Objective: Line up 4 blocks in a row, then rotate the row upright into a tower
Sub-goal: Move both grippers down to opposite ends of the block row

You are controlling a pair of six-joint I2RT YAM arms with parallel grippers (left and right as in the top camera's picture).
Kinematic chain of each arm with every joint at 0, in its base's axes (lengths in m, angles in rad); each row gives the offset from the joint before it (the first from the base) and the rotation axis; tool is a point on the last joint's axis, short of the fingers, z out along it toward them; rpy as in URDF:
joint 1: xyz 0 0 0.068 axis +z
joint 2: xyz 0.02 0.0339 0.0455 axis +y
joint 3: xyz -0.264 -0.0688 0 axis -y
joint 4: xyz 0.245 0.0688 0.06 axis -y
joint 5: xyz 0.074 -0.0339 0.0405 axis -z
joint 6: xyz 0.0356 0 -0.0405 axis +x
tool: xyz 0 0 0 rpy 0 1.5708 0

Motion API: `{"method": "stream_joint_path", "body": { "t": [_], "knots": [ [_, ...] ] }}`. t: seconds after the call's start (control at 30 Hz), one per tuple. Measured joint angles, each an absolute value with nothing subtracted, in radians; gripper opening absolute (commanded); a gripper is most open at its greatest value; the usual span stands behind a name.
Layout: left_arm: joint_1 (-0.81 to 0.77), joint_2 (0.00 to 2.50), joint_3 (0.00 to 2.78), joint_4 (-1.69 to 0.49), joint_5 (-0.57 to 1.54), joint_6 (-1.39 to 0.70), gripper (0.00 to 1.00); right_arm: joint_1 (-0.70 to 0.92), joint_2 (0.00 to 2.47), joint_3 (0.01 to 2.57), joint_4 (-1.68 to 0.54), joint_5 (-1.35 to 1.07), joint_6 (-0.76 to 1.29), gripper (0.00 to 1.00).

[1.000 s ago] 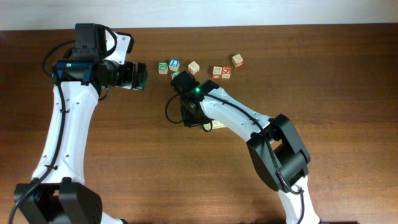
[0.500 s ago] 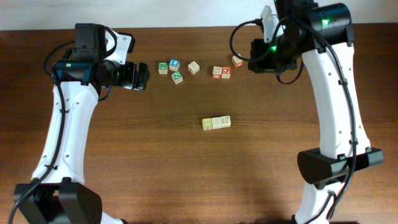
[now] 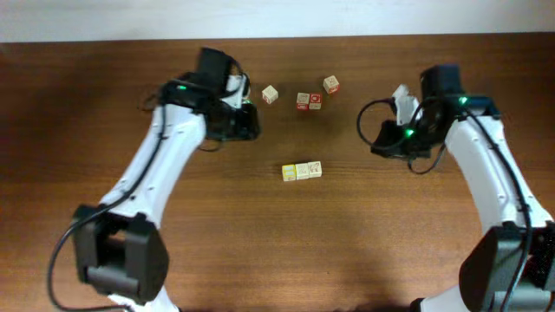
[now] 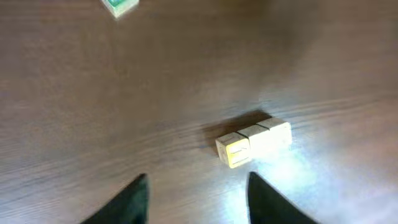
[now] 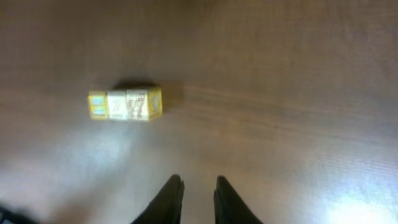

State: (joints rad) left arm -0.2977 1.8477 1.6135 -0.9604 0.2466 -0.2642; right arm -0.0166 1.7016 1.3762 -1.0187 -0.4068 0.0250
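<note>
The dark wooden table (image 3: 54,277) runs up to a pale strip of wall (image 3: 277,17) at its far edge. Near that edge one red-lettered cube (image 3: 303,101) touches a second red-lettered cube (image 3: 316,100) - a third red-lettered cube (image 3: 330,84) sits apart, beyond them. In the left wrist view a green-faced cube (image 4: 119,5) is cut by the top edge.

Blurry wrist views (glare on table (image 5: 298,93))

White links (image 3: 149,169), black joints (image 3: 113,256), green lights (image 3: 406,133), dark left claw (image 4: 197,175)
</note>
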Motion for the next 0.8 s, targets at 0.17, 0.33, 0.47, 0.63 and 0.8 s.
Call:
{"method": "stream_joint_path", "body": {
  "t": [0.17,0.33,0.47,0.63,0.8],
  "knots": [
    [-0.375,1.947,1.612,-0.969,0.168,-0.415,0.25,0.006,1.759,1.249,-0.834,-0.462,0.034,0.17],
    [-0.375,2.012,1.609,-1.024,0.158,-0.444,0.17,0.118,1.870,1.245,-0.735,-0.488,0.053,0.16],
    [-0.375,2.014,1.609,-1.024,0.168,-0.447,0.19,0.144,1.936,1.245,-0.688,-0.500,0.061,0.14],
    [-0.375,2.014,1.609,-1.014,0.168,-0.447,0.20,0.206,1.994,1.243,-0.648,-0.500,0.068,0.14],
    [-0.375,2.014,1.609,-1.012,0.167,-0.447,0.20,0.213,1.995,1.243,-0.634,-0.500,0.079,0.13]
  ]
}}
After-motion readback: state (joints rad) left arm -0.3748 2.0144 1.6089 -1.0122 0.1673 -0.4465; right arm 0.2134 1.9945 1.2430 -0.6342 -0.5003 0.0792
